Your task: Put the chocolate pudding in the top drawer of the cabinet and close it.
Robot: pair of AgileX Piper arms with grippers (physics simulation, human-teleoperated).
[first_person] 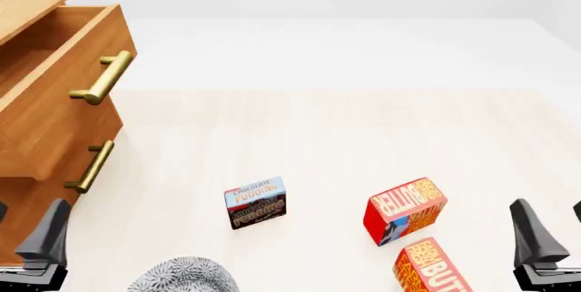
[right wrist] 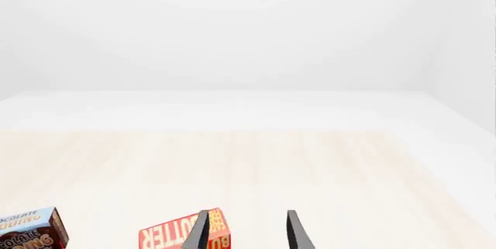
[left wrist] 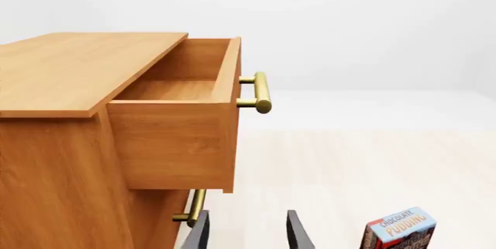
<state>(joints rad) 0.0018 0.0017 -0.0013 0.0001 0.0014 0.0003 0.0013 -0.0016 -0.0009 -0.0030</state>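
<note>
A: Are the fingers holding anything?

B: No. The left gripper (left wrist: 246,231) and right gripper (right wrist: 246,230) both have fingers spread, empty.

A: And the chocolate pudding (first_person: 255,201)?

B: Upright on the pale wood table (first_person: 318,135), lettering facing the arms, long axis crosswise, between the cabinet (left wrist: 62,144) with its open top drawer (left wrist: 182,115) and a butter box (first_person: 405,209).

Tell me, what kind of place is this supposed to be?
Probably a computer-made practice room, not a real one: a pale wooden table against blank white walls, a wooden cabinet with its top drawer open, and grocery boxes such as chocolate pudding.
</note>
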